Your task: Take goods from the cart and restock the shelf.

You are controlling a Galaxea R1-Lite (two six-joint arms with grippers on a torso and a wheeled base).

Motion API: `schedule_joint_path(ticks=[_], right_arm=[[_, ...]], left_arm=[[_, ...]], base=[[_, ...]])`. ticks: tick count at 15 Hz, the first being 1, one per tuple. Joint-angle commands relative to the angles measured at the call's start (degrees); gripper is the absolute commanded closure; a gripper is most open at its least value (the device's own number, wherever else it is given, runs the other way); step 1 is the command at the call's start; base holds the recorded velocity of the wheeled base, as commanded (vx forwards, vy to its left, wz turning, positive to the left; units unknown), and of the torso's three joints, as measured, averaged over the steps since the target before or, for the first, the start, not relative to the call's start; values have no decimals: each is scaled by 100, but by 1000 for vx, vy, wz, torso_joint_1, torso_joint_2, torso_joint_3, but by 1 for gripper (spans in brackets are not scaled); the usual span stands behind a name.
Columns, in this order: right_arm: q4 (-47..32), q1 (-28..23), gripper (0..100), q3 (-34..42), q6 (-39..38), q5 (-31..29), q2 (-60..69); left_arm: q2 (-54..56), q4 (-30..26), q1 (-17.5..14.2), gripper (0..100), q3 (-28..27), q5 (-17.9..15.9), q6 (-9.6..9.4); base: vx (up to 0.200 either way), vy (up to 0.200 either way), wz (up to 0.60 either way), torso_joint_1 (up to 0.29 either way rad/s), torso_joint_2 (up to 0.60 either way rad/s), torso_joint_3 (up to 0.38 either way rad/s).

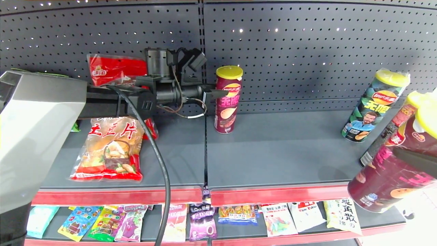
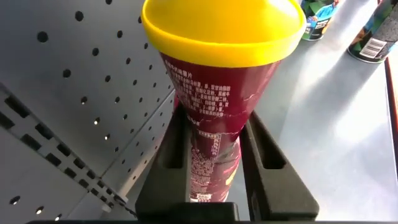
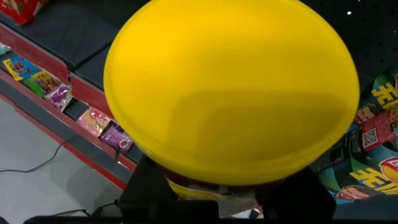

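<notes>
Left gripper (image 2: 214, 124) clamped mid-body on upright maroon chip can (image 1: 228, 102), which stands at back of shelf (image 1: 273, 153) by pegboard (image 1: 307, 51). Right gripper (image 1: 414, 160) grips 2nd chip can (image 1: 385, 181), tilted over shelf's right front edge. Cans likely light, stiff, slick and crushable: hold mid-body, gently.

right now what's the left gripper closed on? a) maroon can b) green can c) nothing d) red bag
a: the left gripper has its fingers against both sides of the maroon can, which stands upright on the shelf.
</notes>
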State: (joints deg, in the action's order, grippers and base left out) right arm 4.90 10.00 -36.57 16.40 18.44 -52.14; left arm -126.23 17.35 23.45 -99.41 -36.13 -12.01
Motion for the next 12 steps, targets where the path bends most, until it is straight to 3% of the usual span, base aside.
schedule_joint_path(ticks=[1,4,6,9,12], right_arm=[[2,2,100,1,4,1,2],[2,2,100,10,4,10,2],[2,20,100,19,4,10,2],[2,37,100,62,4,10,2],[11,37,100,71,4,10,11]], left_arm=[[459,-3,1,100,467,-17,32],[1356,6,10,100,1653,-184,49],[1760,6,10,100,2137,-245,49],[1997,6,19,100,2418,-333,49],[2076,6,335,100,2462,-359,58]], base=[[0,0,0,0,0,0],[0,0,0,0,0,0],[0,0,0,0,0,0],[0,0,0,0,0,0],[0,0,0,0,0,0]])
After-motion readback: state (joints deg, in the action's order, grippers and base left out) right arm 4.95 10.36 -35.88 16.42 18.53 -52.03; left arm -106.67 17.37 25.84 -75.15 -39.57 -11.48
